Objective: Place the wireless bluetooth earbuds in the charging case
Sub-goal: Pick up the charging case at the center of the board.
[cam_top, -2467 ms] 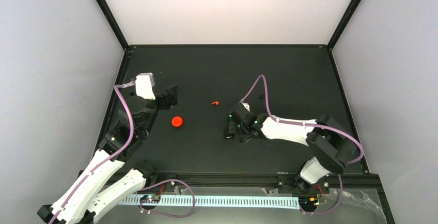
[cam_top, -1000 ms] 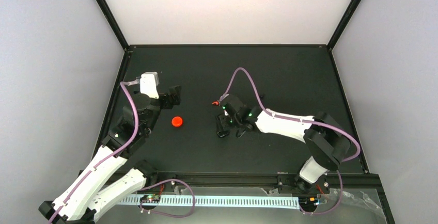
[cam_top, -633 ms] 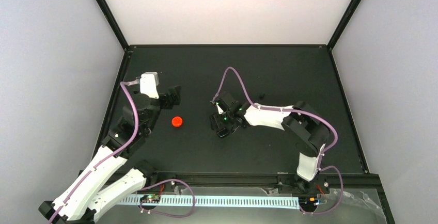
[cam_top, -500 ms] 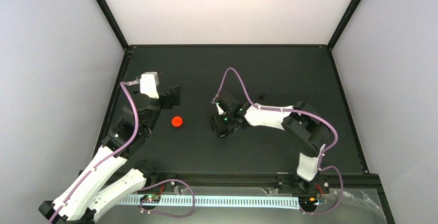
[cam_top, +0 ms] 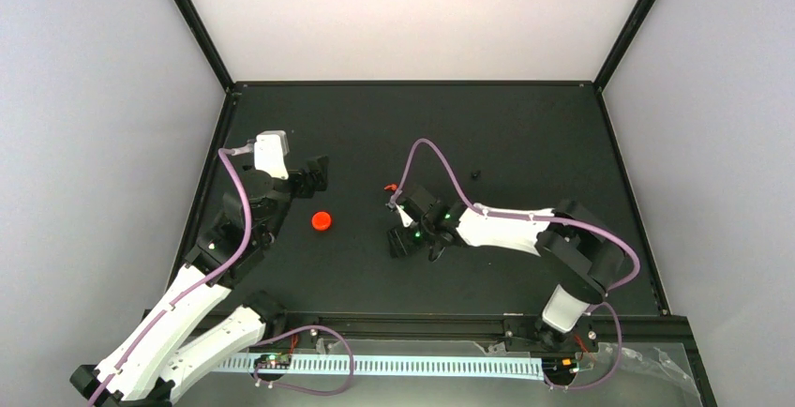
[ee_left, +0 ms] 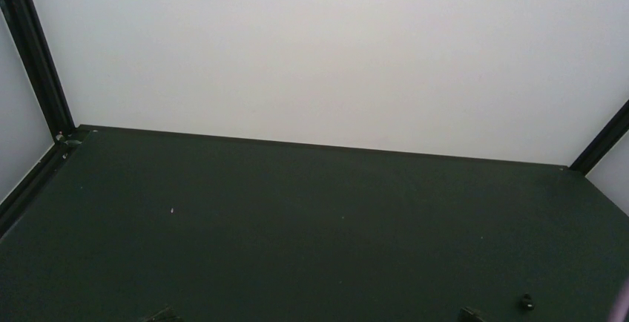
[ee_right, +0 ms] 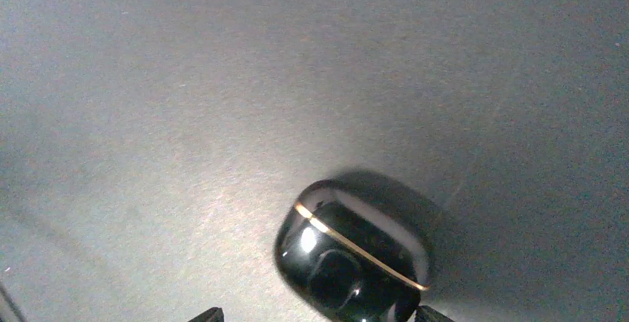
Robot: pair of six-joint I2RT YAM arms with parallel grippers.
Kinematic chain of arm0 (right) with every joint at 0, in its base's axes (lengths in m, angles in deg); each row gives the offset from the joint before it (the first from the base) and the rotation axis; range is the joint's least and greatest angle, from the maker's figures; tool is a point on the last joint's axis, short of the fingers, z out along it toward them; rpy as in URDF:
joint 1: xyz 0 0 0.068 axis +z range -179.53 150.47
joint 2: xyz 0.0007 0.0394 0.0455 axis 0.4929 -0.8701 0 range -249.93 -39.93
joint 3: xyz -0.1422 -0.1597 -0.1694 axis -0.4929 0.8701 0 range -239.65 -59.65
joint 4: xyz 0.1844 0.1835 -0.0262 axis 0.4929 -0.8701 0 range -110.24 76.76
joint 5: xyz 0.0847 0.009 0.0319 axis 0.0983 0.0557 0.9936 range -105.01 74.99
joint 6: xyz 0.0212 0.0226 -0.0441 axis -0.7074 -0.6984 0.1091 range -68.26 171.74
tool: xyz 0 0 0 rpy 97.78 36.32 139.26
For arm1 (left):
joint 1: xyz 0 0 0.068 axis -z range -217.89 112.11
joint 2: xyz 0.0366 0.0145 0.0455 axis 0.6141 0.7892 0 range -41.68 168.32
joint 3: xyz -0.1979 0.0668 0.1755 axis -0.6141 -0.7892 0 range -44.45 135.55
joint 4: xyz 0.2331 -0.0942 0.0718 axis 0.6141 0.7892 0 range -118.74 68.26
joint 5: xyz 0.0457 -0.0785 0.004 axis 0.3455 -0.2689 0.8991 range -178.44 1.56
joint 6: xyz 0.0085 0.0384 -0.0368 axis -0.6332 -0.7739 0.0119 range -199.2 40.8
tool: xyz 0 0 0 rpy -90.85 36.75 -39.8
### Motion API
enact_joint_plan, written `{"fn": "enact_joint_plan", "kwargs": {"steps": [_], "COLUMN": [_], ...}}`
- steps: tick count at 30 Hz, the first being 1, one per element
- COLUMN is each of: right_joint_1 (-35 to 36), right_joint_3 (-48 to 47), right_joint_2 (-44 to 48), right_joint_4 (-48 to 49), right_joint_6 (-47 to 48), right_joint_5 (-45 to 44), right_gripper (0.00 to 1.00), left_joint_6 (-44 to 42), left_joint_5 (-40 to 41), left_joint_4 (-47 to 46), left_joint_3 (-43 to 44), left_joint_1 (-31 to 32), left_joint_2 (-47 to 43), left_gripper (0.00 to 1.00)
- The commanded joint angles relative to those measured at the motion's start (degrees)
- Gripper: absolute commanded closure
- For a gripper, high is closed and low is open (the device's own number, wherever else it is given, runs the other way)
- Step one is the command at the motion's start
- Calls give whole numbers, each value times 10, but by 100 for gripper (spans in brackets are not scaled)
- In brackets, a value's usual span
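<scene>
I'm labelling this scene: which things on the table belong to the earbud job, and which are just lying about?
Job: earbud; black case.
Lying about: red disc; small black bit.

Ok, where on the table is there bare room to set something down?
The whole far strip of the table is bare, and so is the near middle between the two arms. Crowded: the centre, where the earbud, right gripper and charging case sit.
</scene>
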Motion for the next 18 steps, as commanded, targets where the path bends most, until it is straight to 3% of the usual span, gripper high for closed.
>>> {"fn": "enact_joint_plan", "kwargs": {"steps": [1, 6, 12, 18], "right_joint_1": [9, -2, -11, -10], "right_joint_3": [-14, -42, -110, -110], "right_joint_2": [37, 36, -43, -67], "right_joint_4": [-21, -32, -28, -36], "right_joint_6": [22, 42, 94, 107], "right_joint_5": [-16, -81, -29, 8], "right_gripper": [33, 28, 28, 30], "left_joint_6": [2, 3, 2, 2], "left_joint_5": [-5, -4, -2, -2], "left_joint_4": [1, 2, 3, 3], "left_joint_3": [4, 4, 4, 4], "left_joint_1": [4, 4, 4, 4], "left_joint_2": [2, 3, 6, 6], "left_gripper": [1, 1, 1, 1]}}
